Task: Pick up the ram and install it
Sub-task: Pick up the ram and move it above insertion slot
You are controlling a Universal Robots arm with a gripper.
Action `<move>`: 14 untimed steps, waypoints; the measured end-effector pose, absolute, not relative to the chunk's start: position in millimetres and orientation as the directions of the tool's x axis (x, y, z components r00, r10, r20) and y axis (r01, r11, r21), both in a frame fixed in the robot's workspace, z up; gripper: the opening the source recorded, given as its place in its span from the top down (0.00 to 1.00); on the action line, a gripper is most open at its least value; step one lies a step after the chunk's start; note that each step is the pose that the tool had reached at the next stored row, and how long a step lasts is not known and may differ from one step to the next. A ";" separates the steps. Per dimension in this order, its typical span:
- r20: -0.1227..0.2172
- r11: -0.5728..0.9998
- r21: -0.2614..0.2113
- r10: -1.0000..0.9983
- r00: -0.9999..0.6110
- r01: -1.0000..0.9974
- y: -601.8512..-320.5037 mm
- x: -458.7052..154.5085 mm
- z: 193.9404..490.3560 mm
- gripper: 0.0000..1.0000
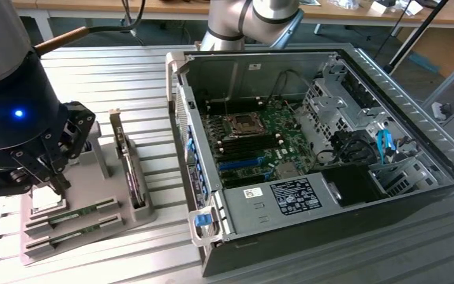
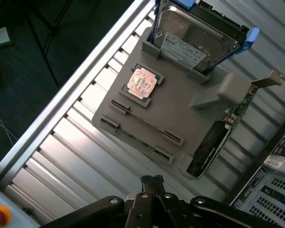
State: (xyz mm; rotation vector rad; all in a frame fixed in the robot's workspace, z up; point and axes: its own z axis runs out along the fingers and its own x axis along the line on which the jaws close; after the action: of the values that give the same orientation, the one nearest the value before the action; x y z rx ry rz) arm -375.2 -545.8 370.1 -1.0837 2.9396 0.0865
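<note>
Nearest, on the exterior view's left: the tool, pointed down, fingers pressed together with nothing clamped, hanging well above the grey holder at its processor end. Seen from the wrist, likewise: tool closed and empty, above the holder.

Just past the tips, the ram, seated on edge in a slot of the holder, not yet lifted. Parallel in the neighbouring slot, a second stick. Stood on edge, probably, to leave the long top edge free for a pinch from above. Beside them, a processor chip, flat in a shallow recess.

Further along the holder: an expansion card upright in its own slot, and a hard drive leaning in a cradle. Each kept apart and in a fixed pose, seemingly for repeatable reach.

Across the slatted bench, towards the exterior view's right: the computer case, laid on its side with the panel off. Inside, the motherboard facing up, presumably to allow a straight downward insertion. Behind the case, the arm.
</note>
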 end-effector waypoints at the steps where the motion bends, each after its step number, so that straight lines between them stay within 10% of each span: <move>1: -0.026 0.746 0.049 -0.663 -0.748 -0.664 -545.8 -375.2 370.1 0.89; 14: -0.026 0.503 0.049 -0.863 -0.505 -0.863 -545.7 -375.2 369.9 0.89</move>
State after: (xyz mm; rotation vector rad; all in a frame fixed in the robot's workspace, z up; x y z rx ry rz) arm -375.2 -545.7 369.9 -1.5639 2.7255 0.0874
